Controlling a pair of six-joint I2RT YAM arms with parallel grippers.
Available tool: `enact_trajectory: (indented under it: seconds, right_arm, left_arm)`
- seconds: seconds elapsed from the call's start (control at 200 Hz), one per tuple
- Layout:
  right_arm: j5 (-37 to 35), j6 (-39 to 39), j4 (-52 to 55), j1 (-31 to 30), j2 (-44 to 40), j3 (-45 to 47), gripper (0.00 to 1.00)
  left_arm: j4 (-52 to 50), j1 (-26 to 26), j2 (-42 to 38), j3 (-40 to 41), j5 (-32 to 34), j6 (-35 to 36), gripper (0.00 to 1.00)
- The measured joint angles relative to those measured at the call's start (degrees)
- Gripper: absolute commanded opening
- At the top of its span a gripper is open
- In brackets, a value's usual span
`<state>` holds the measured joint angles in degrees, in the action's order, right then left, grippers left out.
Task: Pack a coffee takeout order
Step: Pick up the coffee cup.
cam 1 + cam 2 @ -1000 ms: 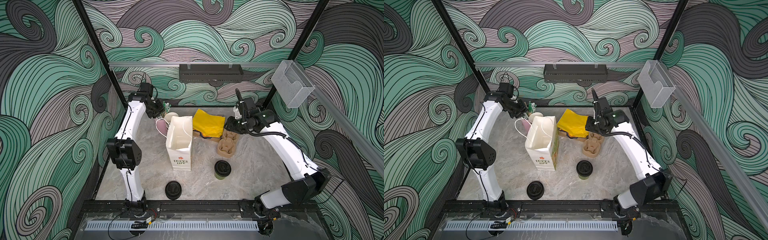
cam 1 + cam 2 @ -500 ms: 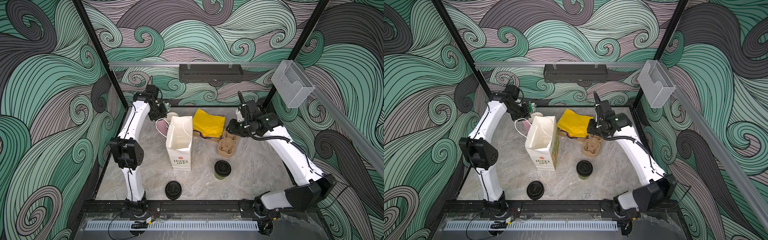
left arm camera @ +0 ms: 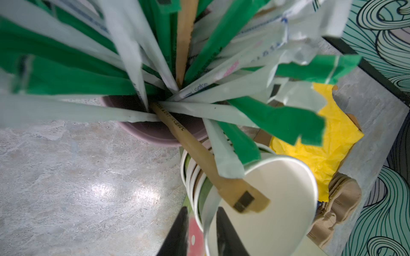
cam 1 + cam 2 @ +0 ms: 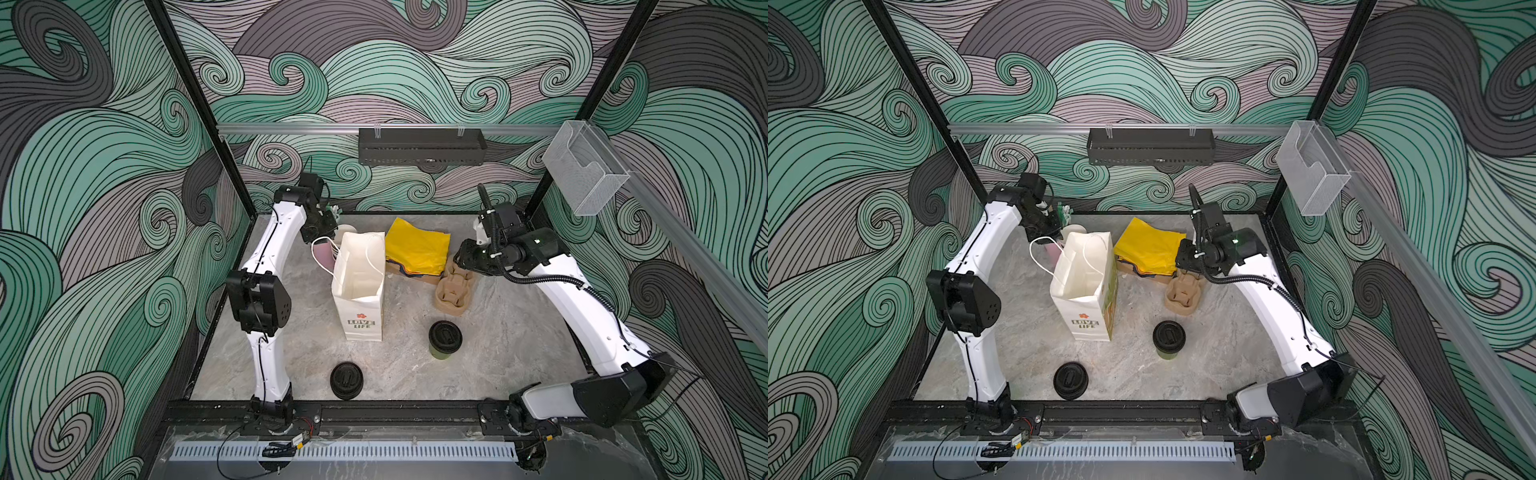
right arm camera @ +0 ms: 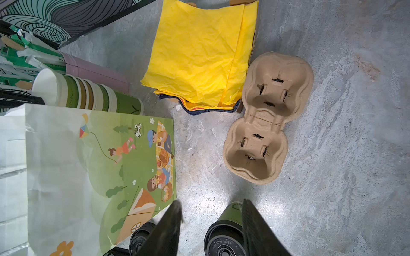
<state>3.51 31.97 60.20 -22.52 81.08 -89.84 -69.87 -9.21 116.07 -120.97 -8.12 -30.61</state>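
Observation:
A stack of olive-green cups (image 5: 88, 95) stands behind the white paper bag (image 4: 359, 274). The cream inside of the top cup (image 3: 266, 199) shows. My left gripper (image 3: 202, 209) is open and straddles that top cup's rim: one finger inside the cup, the other outside, with a small gap left. A lidded green cup (image 4: 444, 338) stands on the table, and a black lid (image 4: 346, 379) sits near the front edge. The yellow napkins (image 4: 415, 247) lie at the back. My right gripper (image 5: 210, 204) hangs open and empty above the table, by the napkins and the carrier's far end.
A brown pulp cup carrier (image 4: 455, 289) lies right of the bag. A pink cup (image 3: 155, 130) of wrapped straws stands beside the cup stack, and its straws fan out close to my left wrist. The bag's handles (image 4: 322, 257) hang toward the stack.
My left gripper has moved onto the cup stack's rim and its jaws have narrowed. The right arm has shifted a little, with its gripper staying open over the same area.

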Motion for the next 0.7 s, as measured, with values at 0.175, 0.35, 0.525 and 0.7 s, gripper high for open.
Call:
enact_trajectory:
  seconds: [0.175, 0.35, 0.525, 0.7]
  right_arm:
    - [-0.1, 0.0, 0.0, 0.0, -0.7, 0.3, 0.47]
    - [-0.1, 0.0, 0.0, 0.0, -1.0, 0.7, 0.47]
    - [-0.1, 0.0, 0.0, 0.0, -1.0, 1.2, 0.47]
    - [-0.1, 0.0, 0.0, 0.0, -1.0, 1.5, 0.47]
  left_arm:
    - [-0.1, -0.7, 0.5, -0.5, 0.5, 0.4, 0.17]
    - [-0.1, -1.0, 0.5, -2.5, 0.9, 0.7, 0.11]
    - [-0.3, -1.1, 0.7, -3.1, 0.9, 0.7, 0.06]
    - [-0.9, -1.1, 0.7, -3.1, 1.0, 0.7, 0.01]
